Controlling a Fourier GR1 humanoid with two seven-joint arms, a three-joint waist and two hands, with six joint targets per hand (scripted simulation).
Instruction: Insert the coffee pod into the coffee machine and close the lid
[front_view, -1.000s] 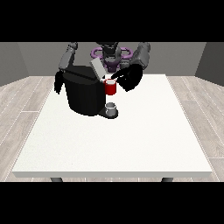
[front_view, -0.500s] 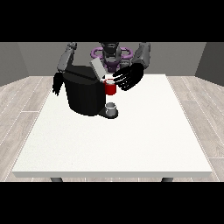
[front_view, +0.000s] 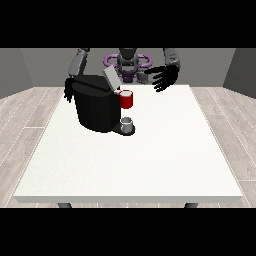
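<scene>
Two hands in view, both up at the far end of the table (front_view: 150, 165). Hand at the view's right (front_view: 162, 78) hangs in the air above the far edge, fingers spread and straight, holding nothing, well clear of the machine. Hand at the view's left (front_view: 68, 93) hangs just behind the coffee machine's left shoulder, fingers pointing down; can't tell whether it is released or clenched, the machine body covers part of it.

Coffee machine (front_view: 97, 105) is a black block on the far left part of the table. Its lid (front_view: 111, 78) is tilted up, light-coloured, sticking out over the top right corner. A red thing at the machine (front_view: 126, 99) sits at the right side under the lid. Below it a grey thing (front_view: 127, 122) stands on the machine's base plate; can't tell if that is the pod, so no pod position from this view.

Nothing stands between the right-side hand and the lid. Whole near half and right side of the table are open, the near edge far from both hands.
</scene>
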